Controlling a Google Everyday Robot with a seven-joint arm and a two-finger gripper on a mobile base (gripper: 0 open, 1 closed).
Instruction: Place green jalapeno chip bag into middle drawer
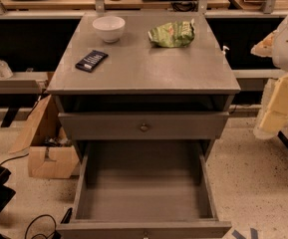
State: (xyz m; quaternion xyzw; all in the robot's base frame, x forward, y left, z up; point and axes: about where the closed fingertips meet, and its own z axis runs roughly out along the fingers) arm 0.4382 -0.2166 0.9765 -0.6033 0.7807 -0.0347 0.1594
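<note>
The green jalapeno chip bag (172,34) lies crumpled on the grey cabinet top (143,68), at the back right. The middle drawer (143,195) is pulled wide open at the bottom of the view, and its flat floor is bare. Above it is a closed drawer front with a round knob (144,127). My arm comes in at the right edge. The gripper (264,45) hangs off the cabinet's right side, further forward than the bag and well apart from it. Nothing shows in it.
A white bowl (108,28) stands at the back left of the top. A flat dark bar (91,60) lies in front of it. A cardboard box (49,156) and cables sit on the floor left of the cabinet. Shelving runs behind.
</note>
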